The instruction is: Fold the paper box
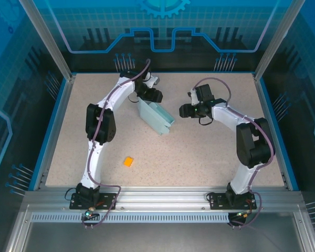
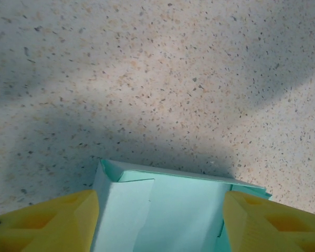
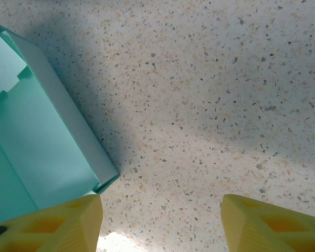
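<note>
Left claw (image 2: 160,203) astride paper box (image 2: 178,220)

No readable text, label, brand or number shows on the paper box (image 1: 156,118), table (image 1: 210,157) or blue wall panels (image 1: 94,26).

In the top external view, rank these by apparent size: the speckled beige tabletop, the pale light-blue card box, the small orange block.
1. Speckled beige tabletop, by far the largest.
2. Pale light-blue card box.
3. Small orange block, clearly the smallest.
</note>
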